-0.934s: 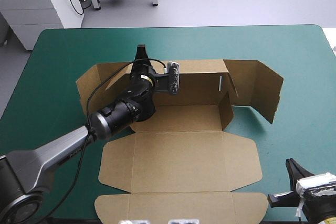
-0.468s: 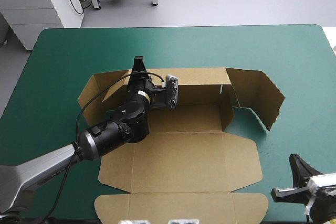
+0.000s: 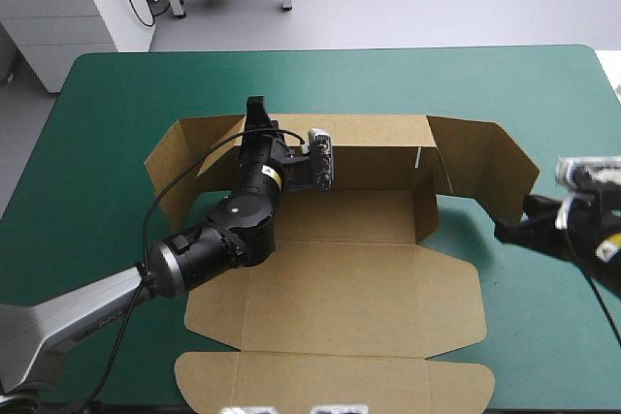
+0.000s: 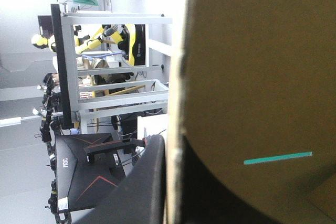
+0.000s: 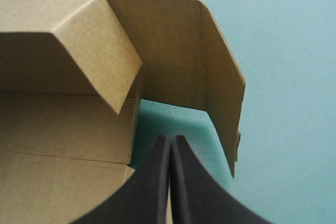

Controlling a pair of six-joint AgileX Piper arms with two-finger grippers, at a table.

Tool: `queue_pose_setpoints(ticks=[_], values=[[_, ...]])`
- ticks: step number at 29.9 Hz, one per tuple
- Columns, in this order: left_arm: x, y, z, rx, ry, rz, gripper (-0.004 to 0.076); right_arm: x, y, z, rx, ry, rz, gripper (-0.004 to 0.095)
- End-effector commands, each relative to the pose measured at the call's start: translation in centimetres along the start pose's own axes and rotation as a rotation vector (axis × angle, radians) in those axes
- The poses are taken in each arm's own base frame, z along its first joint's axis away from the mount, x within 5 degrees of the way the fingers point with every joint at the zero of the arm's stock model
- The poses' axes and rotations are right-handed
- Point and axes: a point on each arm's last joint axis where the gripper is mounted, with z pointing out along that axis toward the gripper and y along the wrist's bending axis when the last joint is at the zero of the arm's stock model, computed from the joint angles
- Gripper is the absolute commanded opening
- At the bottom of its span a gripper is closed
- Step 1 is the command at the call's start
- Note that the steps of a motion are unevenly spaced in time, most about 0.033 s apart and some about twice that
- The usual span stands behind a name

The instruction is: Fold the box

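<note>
As the high view shows it, the box [image 3: 340, 218] lies at mid-frame on the teal-green cover [image 3: 485, 84], only partly erected. At the left of the frame its left side flap [image 3: 167, 170] stands loosely, angled outward and not tucked. Just right of that, the left gripper [image 3: 257, 115] is at the top edge of the raised back wall [image 3: 374, 147]. The left wrist view shows the board's edge running between its fingers [image 4: 144, 187], one black finger on each face, so they are clamped on the box. At centre the base lies flat. Below it, toward the bottom of the frame, the lid [image 3: 330, 298] with its flaps is flat on the table. Right of centre a short inner wall [image 3: 424, 212] is upright, and the right side panel [image 3: 485, 170] stands splayed open beyond it. At the far right the right gripper [image 3: 509, 230] sits close to that panel but apart from it, its fingers pressed together to a point and holding nothing. Assessment: the back wall is raised, while both side walls remain to be folded in and tucked, so the task is judged under halfway.
</note>
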Motion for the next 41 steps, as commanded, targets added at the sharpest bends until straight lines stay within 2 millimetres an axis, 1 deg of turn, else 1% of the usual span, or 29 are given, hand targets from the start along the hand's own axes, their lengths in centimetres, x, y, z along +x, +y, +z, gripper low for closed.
queue_pose_setpoints(ticks=[1, 2, 5, 8, 11, 14, 18, 21, 26, 28, 30, 34, 37, 41], values=[[-0.1, 1.9, -1.1, -0.086, -0.034, -0.039, -0.0009, -4.6, 0.2, 2.3, -0.012, 0.016, -0.028, -0.0020], [-0.2, 1.8, -1.0, -0.085, -0.033, -0.041, -0.0009, -5.7, 0.3, 2.7, -0.014, 0.028, -0.037, -0.0020], [-0.4, 1.4, -0.5, -0.075, -0.026, -0.044, -0.0009, -8.4, 0.3, 5.0, -0.017, 0.076, -0.043, -0.0020], [-0.6, 1.0, 0.0, -0.097, -0.025, -0.055, -0.0008, -10.3, 0.2, 6.6, -0.019, 0.093, -0.044, -0.0020], [-0.5, 0.2, 0.3, -0.110, -0.022, -0.039, -0.0008, -11.3, 0.2, 7.6, -0.019, 0.086, -0.045, -0.0020], [-0.2, -0.9, 0.6, -0.107, -0.013, 0.007, -0.0008, -11.9, 0.1, 8.3, -0.017, 0.077, -0.045, -0.0020], [0.2, -2.1, 0.8, -0.117, -0.007, 0.052, -0.0008, -12.1, -0.2, 10.1, -0.008, 0.068, -0.038, -0.0020], [0.4, -2.8, 0.9, -0.122, -0.008, 0.077, -0.0008, -12.2, -0.7, 12.1, 0.009, 0.072, -0.038, -0.0020], [0.6, -2.7, 0.9, -0.139, 0.006, 0.089, -0.0008, -11.7, -1.4, 16.4, 0.023, 0.108, -0.030, -0.0020], [0.6, -2.6, 0.9, -0.155, 0.015, 0.100, -0.0008, -11.3, -1.7, 17.8, 0.026, 0.136, -0.025, -0.0020], [0.7, -2.5, 0.9, -0.163, 0.022, 0.104, -0.0008, -10.8, -1.8, 18.8, 0.028, 0.174, -0.010, -0.0020], [0.8, -2.5, 0.9, -0.165, 0.030, 0.102, -0.0008, -9.8, -1.8, 19.2, 0.018, 0.280, 0.008, -0.0020], [0.8, -2.5, 0.9, -0.165, 0.030, 0.102, -0.0008, -9.1, -1.8, 19.0, 0.014, 0.356, 0.009, -0.0020], [0.8, -2.5, 0.9, -0.165, 0.030, 0.102, -0.0008, -8.3, -1.5, 18.1, -0.004, 0.449, 0.016, -0.0020]])
